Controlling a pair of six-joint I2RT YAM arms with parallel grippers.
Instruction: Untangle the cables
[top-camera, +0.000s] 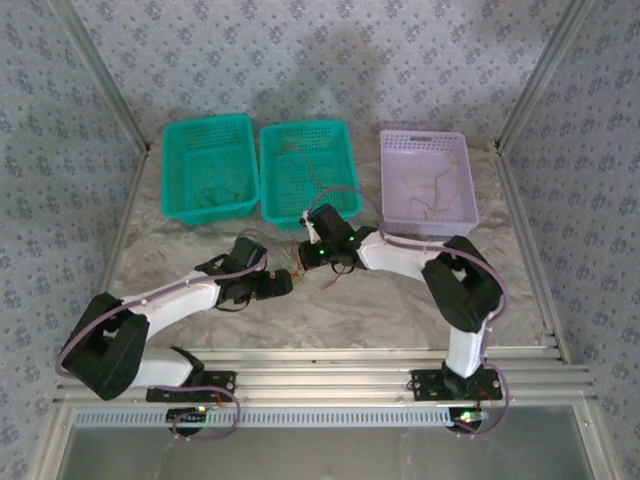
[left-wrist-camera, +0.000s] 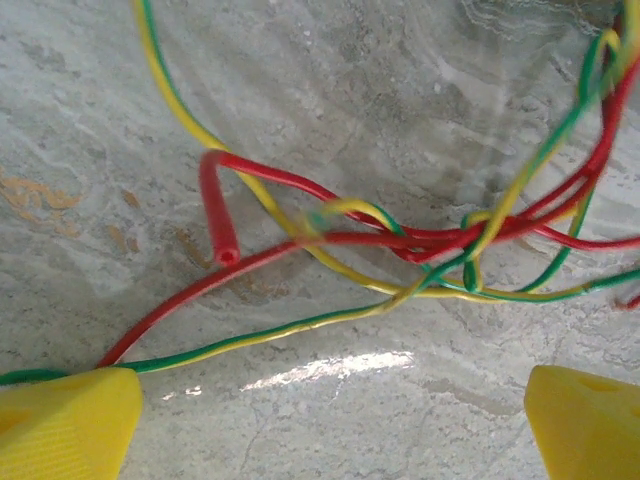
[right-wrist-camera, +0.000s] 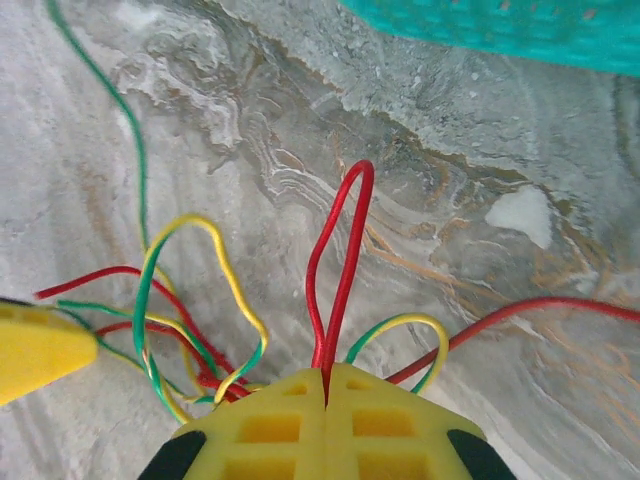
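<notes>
The cables (left-wrist-camera: 430, 240) are lying knotted just before the middle teal basket (top-camera: 285, 210), straight ahead of the left gripper (left-wrist-camera: 330, 415), which is gaping wide, empty. The right gripper (right-wrist-camera: 326, 378) is pinching a red wire loop (right-wrist-camera: 345, 240), jaws closed.

The cables (left-wrist-camera: 400, 240) lie knotted at the middle of the table (top-camera: 380, 310), directly between my left gripper (left-wrist-camera: 325, 430) and right gripper (right-wrist-camera: 325, 395); no straight pass exists there. Left jaws stand wide apart, with strands crossing the gap ahead of them. Right jaws are closed on a red loop (right-wrist-camera: 340, 250). Along the far edge, the left basket (top-camera: 207, 121) and middle basket (top-camera: 303, 126) stand almost touching; the purple basket (top-camera: 423, 135) leaves a narrow lane beside them. The middle basket blocks travel just beyond the right gripper. The table's near strip, between both arms, is bare.
</notes>
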